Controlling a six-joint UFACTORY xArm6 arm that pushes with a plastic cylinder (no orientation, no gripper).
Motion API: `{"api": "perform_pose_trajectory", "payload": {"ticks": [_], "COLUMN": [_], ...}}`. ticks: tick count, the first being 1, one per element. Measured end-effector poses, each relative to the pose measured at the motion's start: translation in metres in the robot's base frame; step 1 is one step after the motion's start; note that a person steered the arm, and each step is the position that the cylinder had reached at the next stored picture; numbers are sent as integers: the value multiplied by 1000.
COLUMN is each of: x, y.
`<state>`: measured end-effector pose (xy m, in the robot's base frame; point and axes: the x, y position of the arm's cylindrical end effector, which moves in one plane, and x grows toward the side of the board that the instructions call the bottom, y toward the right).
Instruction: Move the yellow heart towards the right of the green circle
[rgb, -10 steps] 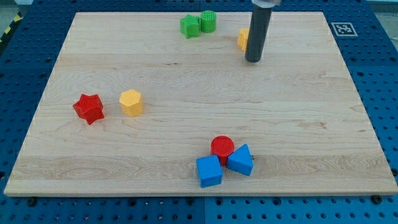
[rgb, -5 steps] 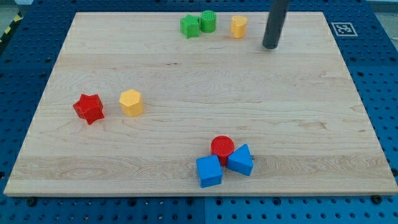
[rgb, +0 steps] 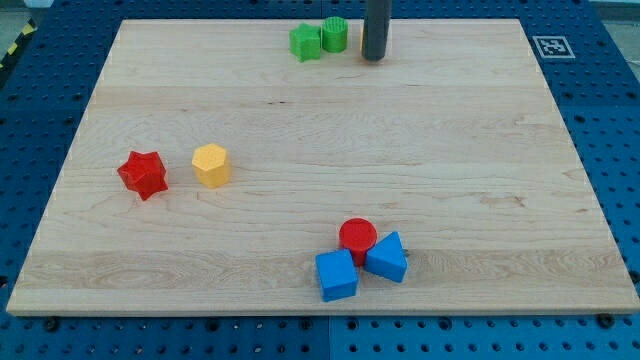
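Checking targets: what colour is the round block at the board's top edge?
Green: the green circle, in the camera view, sits just left of my tip.

We show only one part of ourselves here: a straight, round rod, dark grey to near black, with a smooth matte surface. A faint lighter sheen runs lengthwise along its side. It enters at the view's top edge, so its upper part and whatever it mounts to are cut off. Its width looks even all the way down. My tip (rgb: 374, 58) ends blunt and flat. We can make out no cables, screws or markings on it.
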<state>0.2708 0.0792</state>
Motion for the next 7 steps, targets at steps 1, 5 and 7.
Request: {"api": "perform_pose_trajectory", "payload": {"ticks": [1,5,7], "x": [3,-27,-19], "y": [32,10,-3]}}
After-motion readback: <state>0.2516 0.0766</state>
